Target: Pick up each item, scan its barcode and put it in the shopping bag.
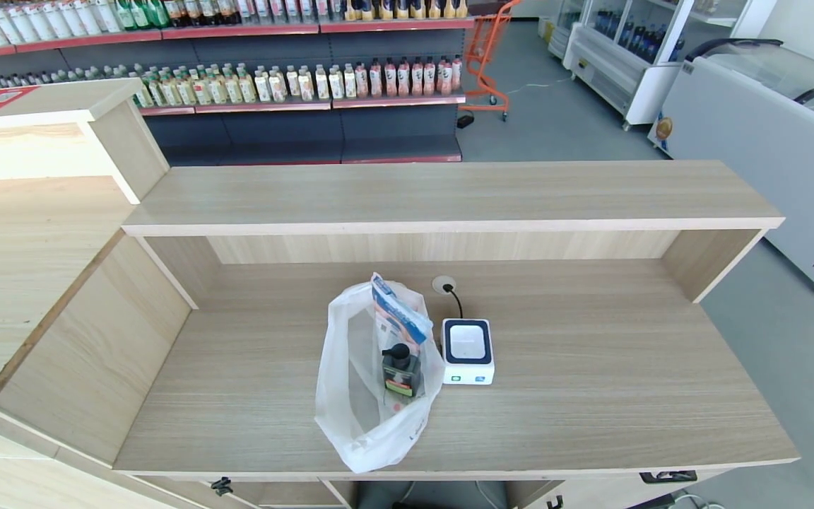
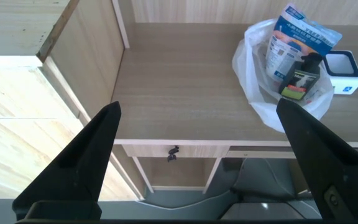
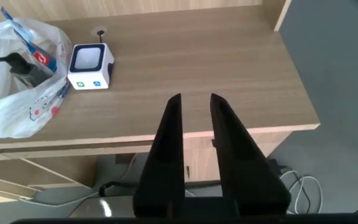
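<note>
I judge the task finished: blue packet and pump bottle sit in the shopping bag at mid-frame on the counter, beside the scanner, with my left hand spread apart and my right hand together, both holding nothing.

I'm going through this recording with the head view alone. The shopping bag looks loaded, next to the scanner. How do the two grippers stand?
Observer: The left gripper is open, its fingers spread wide, and it is held back in front of the counter.
Operator: And the right one?
Observer: The right gripper has its fingers drawn almost together with nothing between them. It is also in front of the counter edge.
</note>
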Tool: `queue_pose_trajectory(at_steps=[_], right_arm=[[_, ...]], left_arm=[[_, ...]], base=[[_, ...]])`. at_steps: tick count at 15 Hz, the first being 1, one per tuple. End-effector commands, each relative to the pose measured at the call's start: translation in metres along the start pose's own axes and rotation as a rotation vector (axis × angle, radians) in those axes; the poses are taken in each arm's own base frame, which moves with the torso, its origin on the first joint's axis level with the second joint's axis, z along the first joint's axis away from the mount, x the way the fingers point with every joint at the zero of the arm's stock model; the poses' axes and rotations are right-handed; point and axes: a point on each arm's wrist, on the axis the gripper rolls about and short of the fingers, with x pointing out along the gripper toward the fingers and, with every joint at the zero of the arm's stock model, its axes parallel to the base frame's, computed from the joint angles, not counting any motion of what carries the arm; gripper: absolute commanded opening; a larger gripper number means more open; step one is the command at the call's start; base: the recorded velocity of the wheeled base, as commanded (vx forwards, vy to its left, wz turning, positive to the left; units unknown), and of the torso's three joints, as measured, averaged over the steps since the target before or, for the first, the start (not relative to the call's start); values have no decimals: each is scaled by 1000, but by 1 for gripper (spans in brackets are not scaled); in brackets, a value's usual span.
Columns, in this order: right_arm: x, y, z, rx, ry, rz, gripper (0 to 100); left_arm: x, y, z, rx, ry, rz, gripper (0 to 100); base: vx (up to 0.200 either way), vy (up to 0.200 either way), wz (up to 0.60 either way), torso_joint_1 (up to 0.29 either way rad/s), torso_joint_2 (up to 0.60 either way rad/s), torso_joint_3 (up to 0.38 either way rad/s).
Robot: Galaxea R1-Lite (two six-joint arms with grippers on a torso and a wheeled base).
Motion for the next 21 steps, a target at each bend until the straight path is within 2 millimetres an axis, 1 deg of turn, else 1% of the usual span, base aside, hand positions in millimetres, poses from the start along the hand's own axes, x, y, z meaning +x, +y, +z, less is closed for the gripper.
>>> queue_pose_trajectory(at_steps=[1,8,15,21], right_arm=[[0,0,0,0,2,0,0],[0,0,0,0,2,0,0],[0,0,0,0,2,0,0],[0,0,0,0,2,0,0]], left_arm=[[0,0,0,-1,2,0,100],[0,0,0,-1,5,-2,100],[0,0,0,2,0,0,100],[0,0,0,-1,2,0,100]], base=[[0,0,0,0,0,0],[0,0,0,0,0,0],[0,-200,0,7,1,0],[0,0,0,0,0,0]])
